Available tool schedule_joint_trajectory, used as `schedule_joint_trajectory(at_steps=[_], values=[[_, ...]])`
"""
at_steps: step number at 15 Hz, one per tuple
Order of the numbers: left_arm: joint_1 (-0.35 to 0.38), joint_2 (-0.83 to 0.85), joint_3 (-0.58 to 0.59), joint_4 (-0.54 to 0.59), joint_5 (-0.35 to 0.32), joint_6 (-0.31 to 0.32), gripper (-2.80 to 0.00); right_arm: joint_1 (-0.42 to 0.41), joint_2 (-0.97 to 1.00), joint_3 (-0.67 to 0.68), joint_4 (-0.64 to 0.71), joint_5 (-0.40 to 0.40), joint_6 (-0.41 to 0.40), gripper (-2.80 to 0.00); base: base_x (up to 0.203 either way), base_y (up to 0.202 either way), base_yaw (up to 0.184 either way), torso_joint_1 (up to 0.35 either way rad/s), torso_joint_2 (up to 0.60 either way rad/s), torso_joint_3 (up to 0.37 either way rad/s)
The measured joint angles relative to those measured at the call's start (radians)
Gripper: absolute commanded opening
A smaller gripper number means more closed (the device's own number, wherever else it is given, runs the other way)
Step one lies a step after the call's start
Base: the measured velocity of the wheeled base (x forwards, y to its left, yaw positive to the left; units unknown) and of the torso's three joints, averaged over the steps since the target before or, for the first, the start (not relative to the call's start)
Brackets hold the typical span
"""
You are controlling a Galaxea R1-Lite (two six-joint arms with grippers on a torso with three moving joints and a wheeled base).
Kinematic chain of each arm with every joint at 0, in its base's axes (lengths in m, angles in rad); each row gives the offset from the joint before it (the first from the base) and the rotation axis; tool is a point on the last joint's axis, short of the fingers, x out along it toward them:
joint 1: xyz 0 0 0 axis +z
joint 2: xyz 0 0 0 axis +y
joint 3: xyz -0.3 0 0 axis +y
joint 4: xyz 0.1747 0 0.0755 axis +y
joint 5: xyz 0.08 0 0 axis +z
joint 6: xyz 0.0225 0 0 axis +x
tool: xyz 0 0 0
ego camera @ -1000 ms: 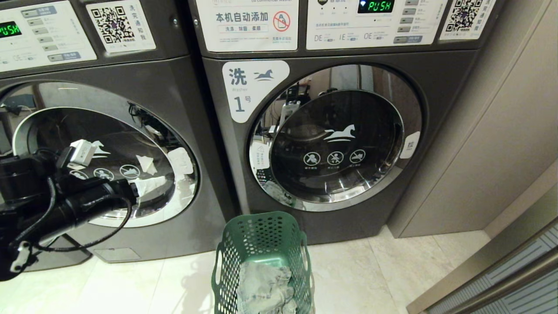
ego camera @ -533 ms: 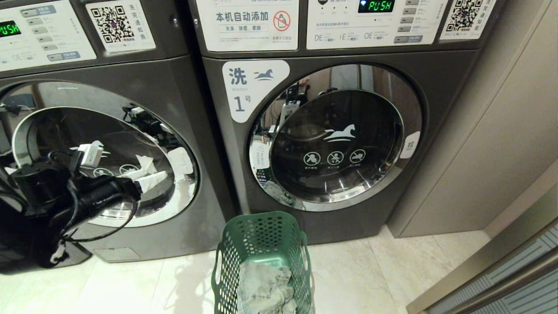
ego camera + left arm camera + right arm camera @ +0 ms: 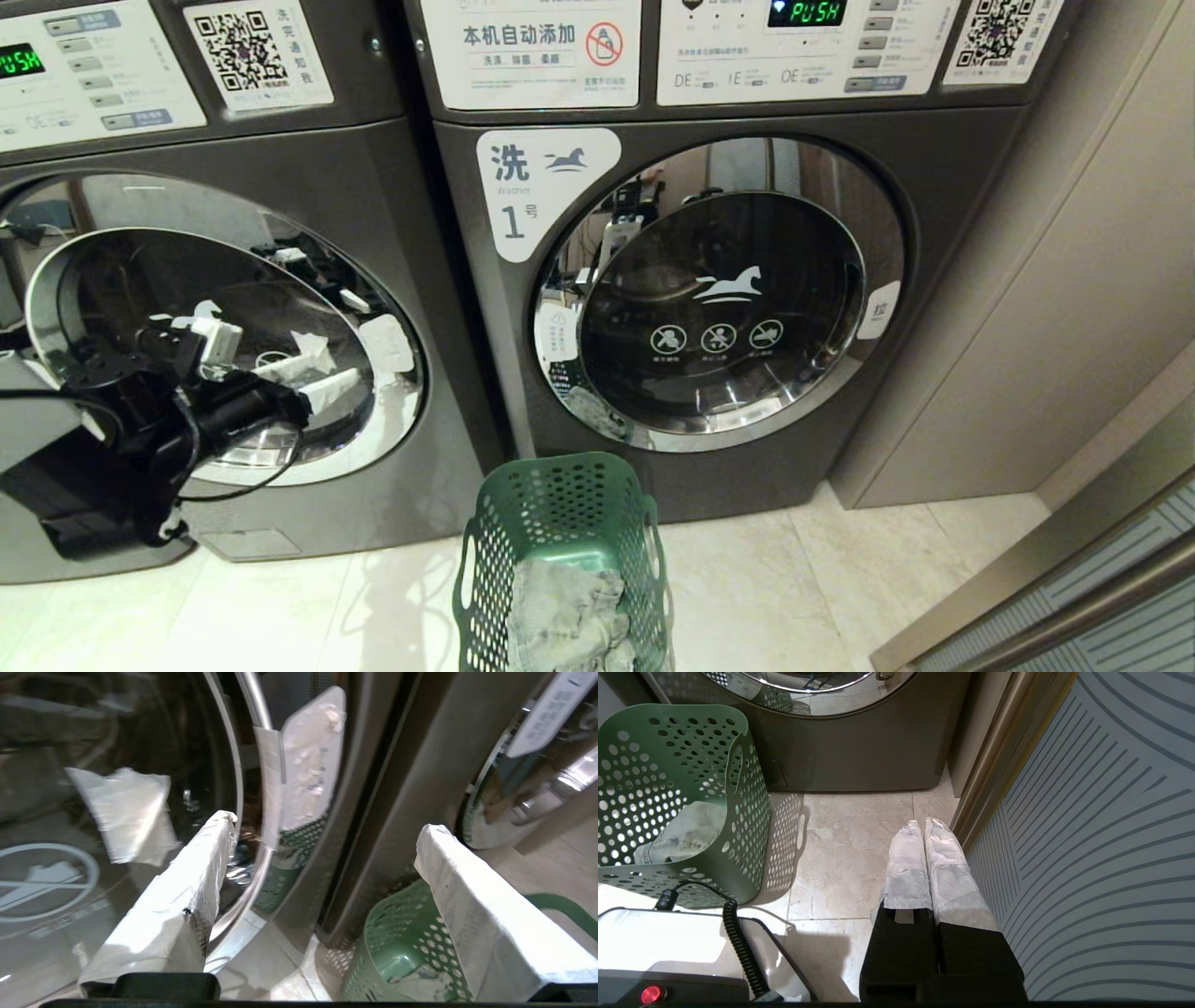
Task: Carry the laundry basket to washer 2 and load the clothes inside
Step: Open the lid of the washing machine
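Green perforated laundry basket (image 3: 560, 551) on pale floor tiles before washer 1, crumpled denim clothes (image 3: 568, 621) inside, left gripper (image 3: 313, 378) spread wide at the neighbouring washer's (image 3: 280, 187) glass door, right gripper (image 3: 924, 828) pressed together (wrist view only), padded fingers.

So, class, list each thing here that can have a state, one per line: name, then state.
Left washer: door shut.
Washer 1: door shut, display lit.
Laundry basket: upright on the floor, loaded.
Clothes: crumpled inside the basket.
Left gripper: open, empty, by the left washer's door.
Right gripper: shut, empty, over the floor.
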Motion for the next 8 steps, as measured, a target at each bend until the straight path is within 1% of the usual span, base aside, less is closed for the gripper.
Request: schedule_joint_trajectory(at_steps=[2,3,5,8], values=[[-0.012,0.017,-0.015,-0.001,-0.040,0.000,0.00,0.000,0.000,0.000,0.000,0.000,0.000,-2.80,0.000,0.000,0.000,0.000,0.00,0.000],[-0.020,0.026,-0.031,-0.001,-0.047,-0.001,0.00,0.000,0.000,0.000,0.000,0.000,0.000,-2.80,0.000,0.000,0.000,0.000,0.00,0.000],[-0.034,0.048,-0.074,-0.001,-0.047,-0.001,0.00,0.000,0.000,0.000,0.000,0.000,0.000,-2.80,0.000,0.000,0.000,0.000,0.00,0.000],[-0.050,0.091,-0.147,-0.001,-0.029,0.008,0.00,0.000,0.000,0.000,0.000,0.000,0.000,-2.80,0.000,0.000,0.000,0.000,0.00,0.000]])
